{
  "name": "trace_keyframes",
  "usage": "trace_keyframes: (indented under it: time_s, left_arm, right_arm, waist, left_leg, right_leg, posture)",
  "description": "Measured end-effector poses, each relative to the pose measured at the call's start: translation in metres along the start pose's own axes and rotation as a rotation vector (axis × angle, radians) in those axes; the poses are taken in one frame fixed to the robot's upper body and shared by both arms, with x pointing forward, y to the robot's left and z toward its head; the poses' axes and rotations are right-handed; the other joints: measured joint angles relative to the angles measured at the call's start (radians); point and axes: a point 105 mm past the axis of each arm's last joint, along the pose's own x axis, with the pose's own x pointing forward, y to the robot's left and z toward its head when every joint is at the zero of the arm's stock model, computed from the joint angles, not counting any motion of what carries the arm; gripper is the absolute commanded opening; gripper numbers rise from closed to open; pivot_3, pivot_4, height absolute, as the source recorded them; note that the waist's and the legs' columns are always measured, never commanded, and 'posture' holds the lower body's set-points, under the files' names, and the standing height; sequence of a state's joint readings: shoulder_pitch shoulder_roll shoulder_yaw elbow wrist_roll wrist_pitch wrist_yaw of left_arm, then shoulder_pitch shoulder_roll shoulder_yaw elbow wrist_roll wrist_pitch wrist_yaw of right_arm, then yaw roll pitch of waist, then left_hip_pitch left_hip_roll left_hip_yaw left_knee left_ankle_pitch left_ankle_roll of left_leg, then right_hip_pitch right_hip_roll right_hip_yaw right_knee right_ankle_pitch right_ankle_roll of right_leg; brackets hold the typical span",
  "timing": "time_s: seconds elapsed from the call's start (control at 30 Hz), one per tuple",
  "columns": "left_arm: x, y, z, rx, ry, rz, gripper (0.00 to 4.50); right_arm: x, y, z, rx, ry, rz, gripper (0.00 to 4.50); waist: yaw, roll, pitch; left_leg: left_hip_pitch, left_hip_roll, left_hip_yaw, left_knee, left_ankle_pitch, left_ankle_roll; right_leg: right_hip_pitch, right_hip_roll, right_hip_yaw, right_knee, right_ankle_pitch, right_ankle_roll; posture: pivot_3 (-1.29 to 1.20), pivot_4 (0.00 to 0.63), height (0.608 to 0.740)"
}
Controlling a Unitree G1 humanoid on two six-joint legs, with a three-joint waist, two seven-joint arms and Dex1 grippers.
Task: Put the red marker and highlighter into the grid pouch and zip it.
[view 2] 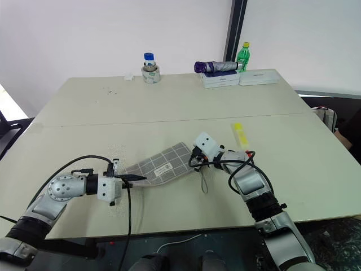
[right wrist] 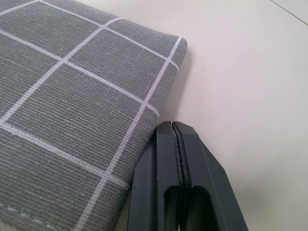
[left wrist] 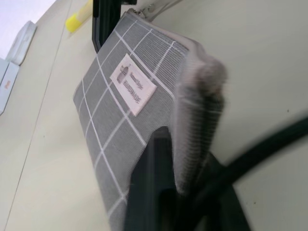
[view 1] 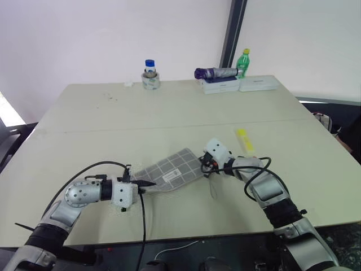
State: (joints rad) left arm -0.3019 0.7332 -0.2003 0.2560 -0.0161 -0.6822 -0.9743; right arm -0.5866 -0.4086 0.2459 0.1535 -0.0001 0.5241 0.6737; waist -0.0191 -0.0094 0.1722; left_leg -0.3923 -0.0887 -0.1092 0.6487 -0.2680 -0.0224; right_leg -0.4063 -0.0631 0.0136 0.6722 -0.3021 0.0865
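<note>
Pouch (view 2: 159,165) pinched at one end near tabletop's front edge by left gripper (view 2: 134,178), right gripper (view 2: 194,160) shut against other end, highlighter (view 2: 240,134) loose toward right edge, red marker unseen; likely needed opening next.

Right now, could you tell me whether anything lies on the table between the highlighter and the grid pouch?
The right gripper and its wrist do: they sit at the grid pouch's far end, between it and the highlighter. Otherwise only bare table separates them.
</note>
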Motion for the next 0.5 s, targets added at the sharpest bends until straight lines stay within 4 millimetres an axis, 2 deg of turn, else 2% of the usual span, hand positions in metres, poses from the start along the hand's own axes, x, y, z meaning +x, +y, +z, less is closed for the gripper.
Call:
trace_keyframes:
  time_s: [0.1,0.2,0.3,0.37,0.47,0.5]
  left_arm:
    - [-0.001,0.0,0.0,-0.051,0.001,0.044,0.03]
    - [-0.001,0.009,0.002,-0.154,0.002,0.143,0.03]
    - [-0.006,0.023,0.005,-0.235,0.003,0.264,0.0]
    - [-0.012,0.032,0.005,-0.28,0.015,0.343,0.0]
    - [-0.021,0.043,0.005,-0.353,0.023,0.475,0.0]
    - [-0.022,0.044,0.006,-0.367,0.024,0.494,0.0]
  right_arm:
    - [0.0,-0.001,0.001,-0.003,-0.004,-0.008,0.0]
    - [-0.002,-0.007,0.001,-0.006,-0.007,-0.042,0.0]
    - [-0.011,-0.022,0.002,0.01,-0.016,-0.092,0.85]
    - [-0.022,-0.035,0.005,0.02,-0.029,-0.126,1.89]
    - [-0.044,-0.045,0.026,0.007,-0.11,-0.14,3.42]
    - [-0.049,-0.045,0.032,0.008,-0.138,-0.136,3.42]
  waist:
    - [0.0,0.0,0.0]
    - [0.001,0.0,0.0]
    - [0.006,0.0,0.0]
    - [0.006,0.0,0.0]
    - [0.005,0.0,0.0]
    - [0.004,0.0,0.0]
  left_leg:
    - [0.0,0.0,0.0,0.0,0.0,0.0]
    - [0.0,0.0,0.0,0.0,-0.002,0.004]
    - [0.0,0.0,0.0,0.001,-0.002,0.004]
    - [0.0,0.0,0.0,0.001,-0.002,0.004]
    - [-0.001,0.0,0.0,0.0,-0.002,0.004]
    - [0.0,0.0,0.0,0.0,-0.002,0.004]
  right_leg:
    - [0.0,0.0,0.0,0.0,0.0,0.0]
    - [0.0,0.0,0.0,0.0,0.0,0.0]
    - [0.0,0.0,0.0,0.0,0.0,0.0]
    - [0.0,0.0,0.0,0.0,0.0,0.0]
    - [-0.001,0.0,0.0,0.0,0.0,0.0]
    - [-0.001,0.0,0.0,0.0,0.0,0.0]
  posture:
    - [0.0,0.15,0.74]
    - [0.0,0.15,0.74]
    - [0.0,0.15,0.74]
    - [0.0,0.15,0.74]
    - [0.0,0.15,0.74]
    - [0.0,0.15,0.74]
